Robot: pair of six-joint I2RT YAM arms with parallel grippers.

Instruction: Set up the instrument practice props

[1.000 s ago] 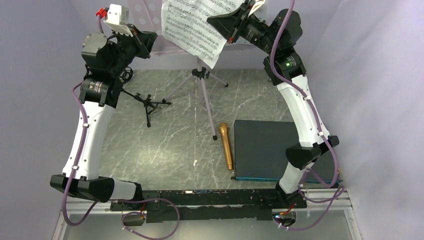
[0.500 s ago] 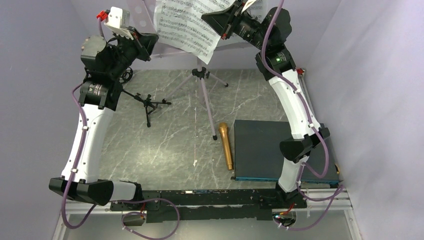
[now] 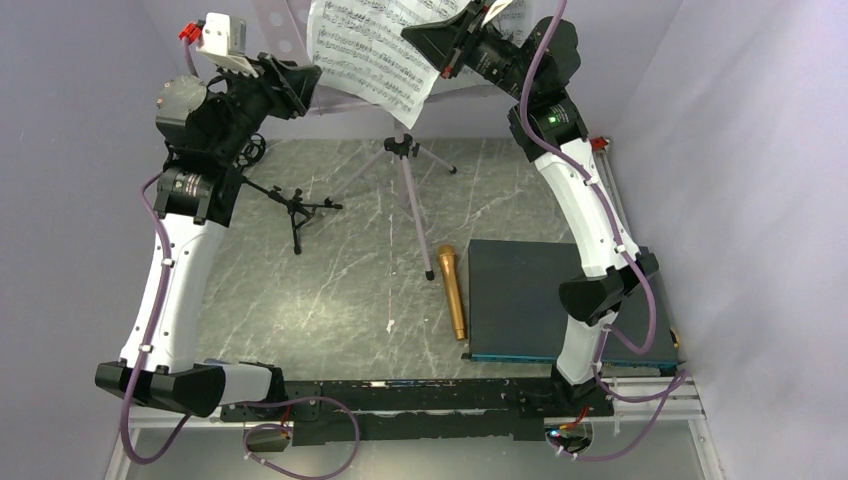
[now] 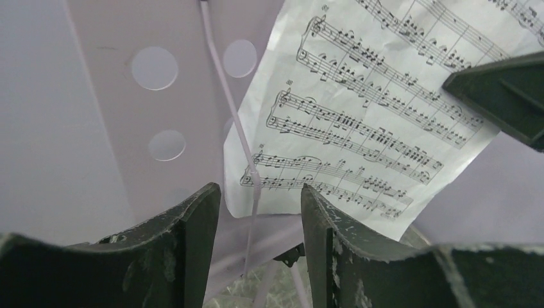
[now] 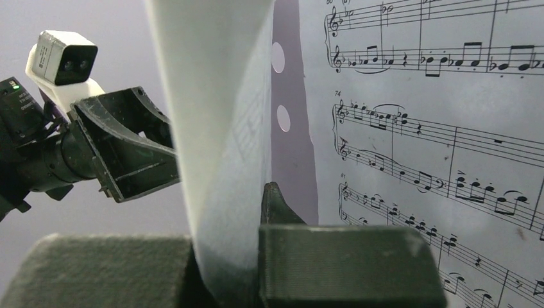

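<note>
The pale perforated music stand stands at the back on its silver tripod. White sheet-music pages lean against its desk. My right gripper is shut on a curled sheet-music page, with the printed pages just behind. At the stand's lower left, my left gripper is open, and the pages lie ahead of it with nothing between the fingers. The gold microphone lies on the table. The small black tripod mic stand sits at the left.
A dark flat rectangular board lies at the right front beside the microphone. Pale walls close in on both sides and behind the stand. The left gripper shows in the right wrist view, close to the held page.
My left gripper has gone from shut to open and shifted slightly up and left. My right gripper carried the page leftward across the stand, then held still.
</note>
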